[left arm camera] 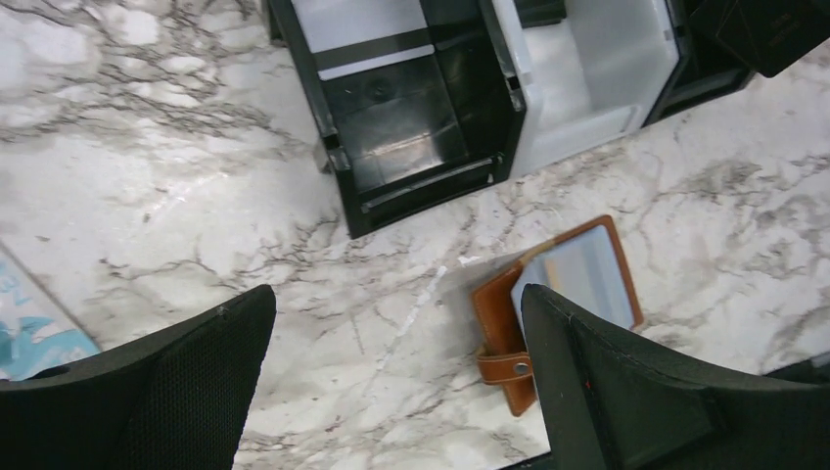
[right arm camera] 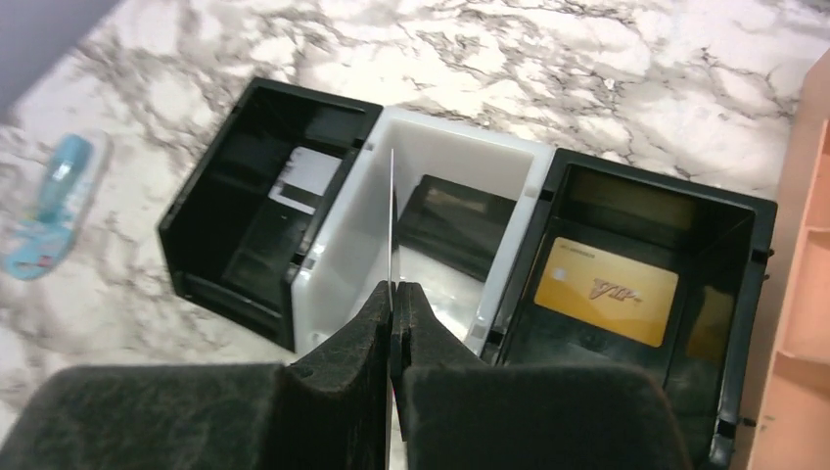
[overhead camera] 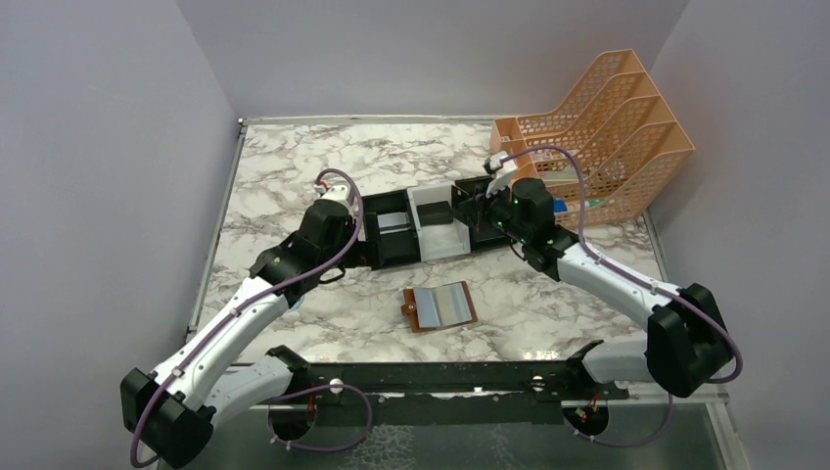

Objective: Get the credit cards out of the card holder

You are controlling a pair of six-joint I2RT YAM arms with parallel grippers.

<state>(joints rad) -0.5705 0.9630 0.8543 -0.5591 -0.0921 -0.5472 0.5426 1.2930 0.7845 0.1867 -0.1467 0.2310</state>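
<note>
The right hand (right arm camera: 394, 294) is pressed together on a credit card (right arm camera: 392, 220), held upright and seen edge-on, so its face and colour cannot be read. Its long axis runs straight out from the fingertips, and it hangs over the tray (right arm camera: 470, 137), about above the right part of the white middle compartment, near its wall with the right black one. Setting it down, I judge, turns on just that — a small shift either way decides which compartment takes it. A gold card (right arm camera: 605, 292) already lies flat in the right black compartment, and a black block (right arm camera: 455, 220) sits in the white one. The card holder (overhead camera: 442, 306) lies open on the bench (overhead camera: 294, 166), on the near side of the tray between the two arms, with its long side roughly left to right and the snap tab at its left end. The left hand (left arm camera: 396, 299) is spread wide and empty beside the tray's left compartment; the holder lies to its right and back toward the bases. Both hands look about equally far from it, but only the left is free. The top view gives this layout without showing the pinched card — the left wrist view alone shows the holder's pale blue pockets close up, though whether a card remains inside cannot be told.
</note>
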